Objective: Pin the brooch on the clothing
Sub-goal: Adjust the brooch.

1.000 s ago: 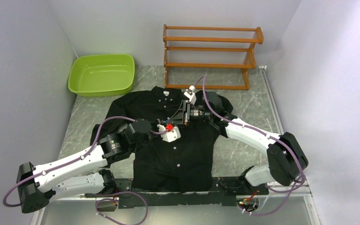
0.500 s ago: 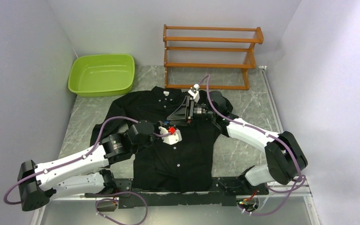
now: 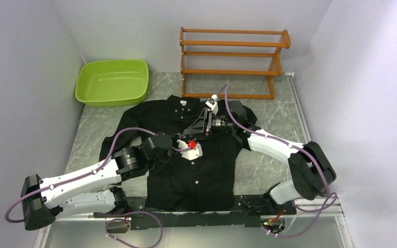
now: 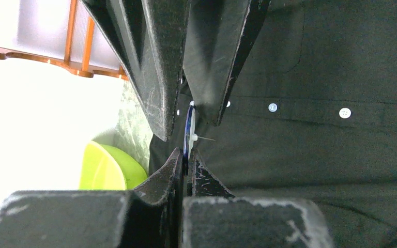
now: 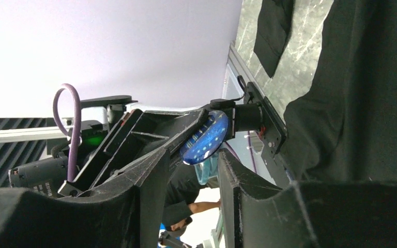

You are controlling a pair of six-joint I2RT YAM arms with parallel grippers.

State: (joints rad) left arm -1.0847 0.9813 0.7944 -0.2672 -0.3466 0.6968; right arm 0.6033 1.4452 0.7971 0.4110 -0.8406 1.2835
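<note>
1. Spread flat on marble table [image 3: 89, 130]: black shirt [image 3: 196, 175], collar at far end, white buttons down the front.
2. Over shirt's chest, just beside the button line: L gripper [image 4: 186, 155] and R gripper [image 5: 192, 155], meeting tip to tip from opposite sides.
3. L gripper fingers [image 4: 168, 173] pressed together, clamped on lower edge of brooch [image 4: 188, 129].
4. Brooch held up over shirt's chest, apart from the fabric as far as L wrist view shows. Edge-on there: thin blue rim w/ small white pin part poking out sideways.
5. In R wrist view: brooch's round, shiny blue face, tilted, just past R gripper's tips, shirt front off to one side behind it.
6. R gripper fingers [image 5: 150, 175] apart, one on either side of brooch's free upper end. Touching it or not: can't tell, prob. very close on one side.
7. Just beyond shirt's collar: wooden rack [image 3: 232, 62].
8. Beyond shirt's shoulder on L arm's side: green tub [image 3: 112, 82], apart from the sleeve.
</note>
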